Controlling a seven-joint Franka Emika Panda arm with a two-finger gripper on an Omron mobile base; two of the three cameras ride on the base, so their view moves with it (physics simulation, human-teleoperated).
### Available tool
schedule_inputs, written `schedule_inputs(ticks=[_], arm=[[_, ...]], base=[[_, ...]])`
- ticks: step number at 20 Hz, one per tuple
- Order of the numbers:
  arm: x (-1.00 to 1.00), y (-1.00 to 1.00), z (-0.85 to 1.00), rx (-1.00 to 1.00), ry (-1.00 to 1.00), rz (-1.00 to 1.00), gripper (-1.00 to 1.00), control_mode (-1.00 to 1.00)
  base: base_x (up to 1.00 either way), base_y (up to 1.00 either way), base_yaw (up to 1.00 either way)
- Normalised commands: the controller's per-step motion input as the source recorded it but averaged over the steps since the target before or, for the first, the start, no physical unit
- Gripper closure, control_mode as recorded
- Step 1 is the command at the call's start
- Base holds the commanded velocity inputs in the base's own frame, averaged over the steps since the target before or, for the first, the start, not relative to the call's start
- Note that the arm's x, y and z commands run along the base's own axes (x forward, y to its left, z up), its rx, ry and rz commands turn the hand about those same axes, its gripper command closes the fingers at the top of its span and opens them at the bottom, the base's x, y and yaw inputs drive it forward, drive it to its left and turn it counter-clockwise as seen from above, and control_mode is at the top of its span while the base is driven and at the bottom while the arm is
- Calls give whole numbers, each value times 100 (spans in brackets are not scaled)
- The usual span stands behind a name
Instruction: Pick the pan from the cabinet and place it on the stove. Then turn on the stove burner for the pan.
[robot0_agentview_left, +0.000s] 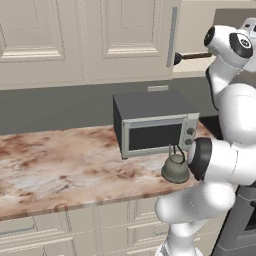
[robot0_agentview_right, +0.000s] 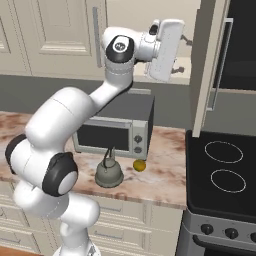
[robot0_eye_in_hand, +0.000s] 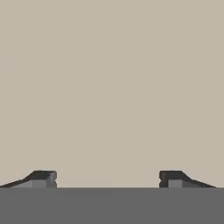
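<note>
The tool (robot0_eye_in_hand: 107, 177) is spread wide and grips nothing: in the hand view its two dark tips stand far apart at the bottom, with only a flat beige surface ahead, presumably the inside of the cabinet (robot0_agentview_right: 210, 65). In the right base view the white hand reaches up into the open cabinet, beside its swung-out door.

The pan (robot0_agentview_left: 192, 56) sits on the beige shelf. In the left base view only a dark rounded knob and a straight brownish handle show past the door edge, just left of the arm's upper joint. How close the tool is to that handle cannot be told, since the hand view shows no pan between the tips.

The main risk, as I judge it, is closing on air or on the very end of the handle: a thin, smooth, straight rod held far from the heavy round black body would twist in the grip and tip the pan. Pushing forward blind could also shove the pan deeper along the shelf, or bump the hand on the door, which hangs near it.

Below the tool, on the mottled red-brown marble table (robot0_agentview_left: 60, 170), stand a boxy grey microwave (robot0_agentview_right: 117, 130) with a dark window, a squat grey kettle (robot0_agentview_right: 109, 172) with a wire handle, and a small round yellow fruit (robot0_agentview_right: 139, 165). These lie under any careless descent. The stove (robot0_agentview_right: 222, 170), glossy black glass with thin white rings, lies down and to the right of the tool; its smooth top may let a pan slide.
</note>
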Motion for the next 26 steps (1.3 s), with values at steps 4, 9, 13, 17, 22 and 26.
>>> schedule_inputs(ticks=[4,9,13,17,22,26], arm=[[-20,80,-8,7,-19,0,-100,-100],[-27,79,-15,12,-25,3,-100,-100],[-30,71,-5,17,-24,9,-100,-100],[-28,64,-6,18,-23,15,-100,-100],[-17,69,-6,17,-24,20,-100,-100],[0,70,-9,16,-23,21,-100,-100]], base=[[0,0,0],[0,0,0],[0,0,0],[0,0,0],[0,0,0],[0,0,0]])
